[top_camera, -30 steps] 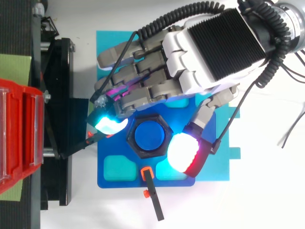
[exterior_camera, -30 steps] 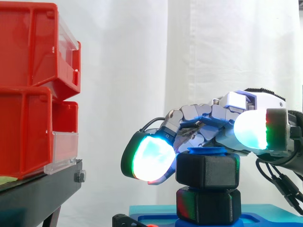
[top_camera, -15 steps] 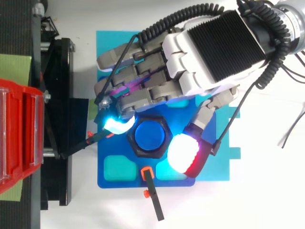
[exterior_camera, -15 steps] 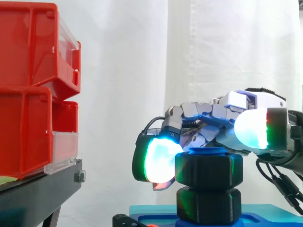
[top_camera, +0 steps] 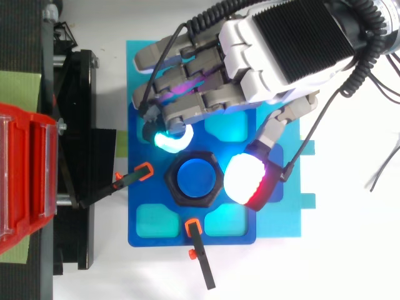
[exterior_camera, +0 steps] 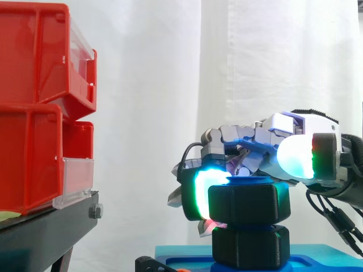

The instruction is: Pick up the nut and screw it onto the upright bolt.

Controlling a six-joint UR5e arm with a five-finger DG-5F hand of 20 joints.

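A black hex nut [top_camera: 174,190] sits on the upright blue bolt [top_camera: 195,180], above a second black hex block [exterior_camera: 249,246] on the blue fixture plate [top_camera: 156,234]. My hand [top_camera: 275,44] reaches over from the right with its fingers curled round the nut [exterior_camera: 249,203]. The thumb's white-red pad [top_camera: 247,180] hangs above and to the right of the nut. A cyan-green fingertip [top_camera: 169,140] lies at the nut's far left corner, and in the side view it overlaps the nut's left face [exterior_camera: 198,195].
Red bins [exterior_camera: 34,113] stand stacked on a black stand [top_camera: 78,125] at the left. Two black clamps with orange ends [top_camera: 199,247] [top_camera: 134,175] sit at the plate's near and left edges. A white curtain hangs behind.
The hand has shifted away from the near edge and slightly right. The glowing fingertip has moved from the nut's left side to its far left corner. The nut looks a little turned.
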